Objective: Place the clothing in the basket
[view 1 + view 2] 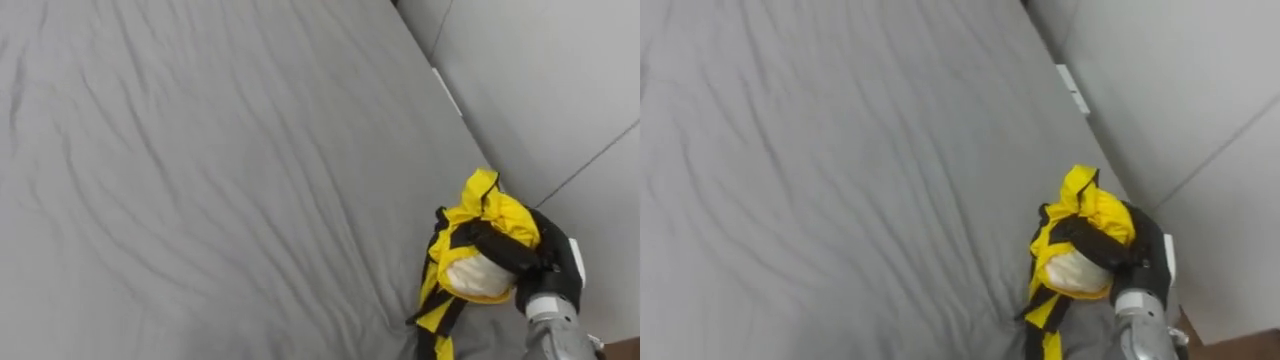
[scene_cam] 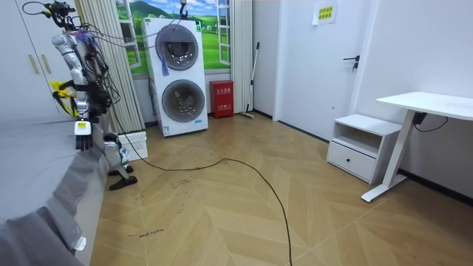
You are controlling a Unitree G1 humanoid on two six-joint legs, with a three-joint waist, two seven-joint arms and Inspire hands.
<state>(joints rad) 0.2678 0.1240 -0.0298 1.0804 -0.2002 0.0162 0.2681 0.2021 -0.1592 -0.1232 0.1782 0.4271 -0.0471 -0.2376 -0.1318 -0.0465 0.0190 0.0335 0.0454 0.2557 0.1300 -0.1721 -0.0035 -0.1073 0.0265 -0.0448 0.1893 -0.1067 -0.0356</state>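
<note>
Left eye view: dark fingers (image 1: 500, 250) of right hand (image 1: 548, 262) curl round bunched yellow-and-black thin fabric jacket (image 1: 500, 212), at edge of grey-sheeted bed (image 1: 200, 150). Looks light, soft, prob. slippery; 1 grip mid-bunch should hold, tho loose ends dangle. Left hand (image 2: 81, 140) hangs idle.

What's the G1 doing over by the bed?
The robot stands at the edge of the bed, its right hand curled round a bunched yellow and black garment near the bed's corner by the wall. In the room view its left hand hangs at its side, and a white basket sits on the floor by its feet. The garment is grasped but not yet in the basket.
</note>
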